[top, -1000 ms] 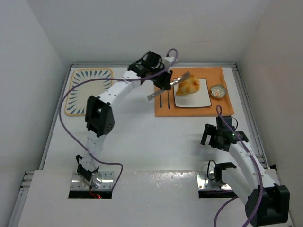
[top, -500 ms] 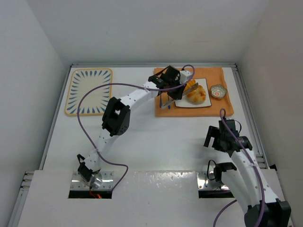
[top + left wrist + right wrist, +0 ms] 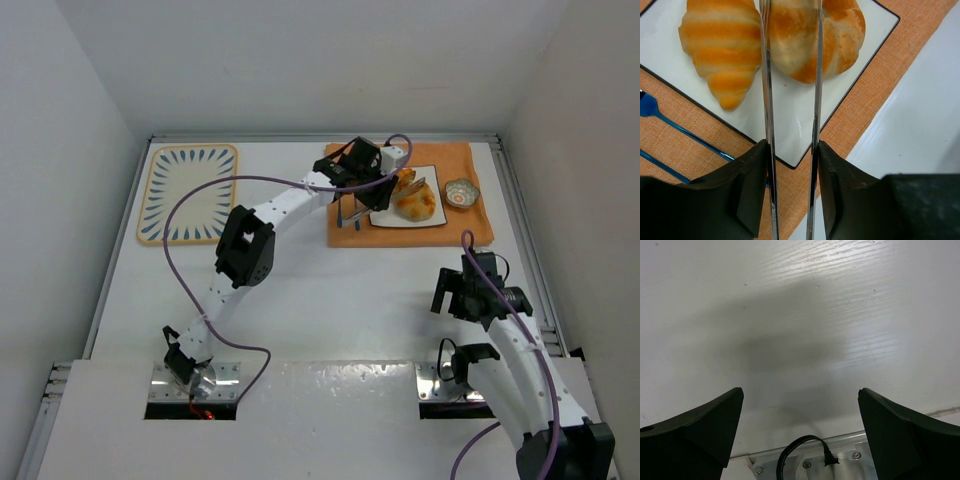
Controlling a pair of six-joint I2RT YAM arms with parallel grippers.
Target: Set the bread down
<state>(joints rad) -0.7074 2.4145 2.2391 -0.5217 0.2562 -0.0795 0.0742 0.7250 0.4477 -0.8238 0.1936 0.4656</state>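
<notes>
Two golden-brown breads lie on a white square plate [image 3: 432, 216] on an orange mat [image 3: 470, 160]. In the left wrist view the ridged croissant [image 3: 722, 45] is on the left and the paler bun [image 3: 840, 35] is beside it on the plate [image 3: 790, 120]. My left gripper [image 3: 366, 186] [image 3: 790, 150] holds metal tongs [image 3: 816, 75]. The two tong blades reach over the plate, one at the bun's left edge and the other across its middle. My right gripper [image 3: 470, 298] [image 3: 800, 405] is open and empty over the bare white table, far from the plate.
A small patterned bowl [image 3: 461, 193] sits on the mat right of the plate. Blue cutlery [image 3: 670, 125] lies on the mat left of the plate. A blue-striped tray [image 3: 187, 192] stands at the far left. Walls close in the table on three sides.
My left gripper has swung right and down with the tongs, from left of the plate to over it, and the blades now reach over the bun. The right arm has shifted slightly.
</notes>
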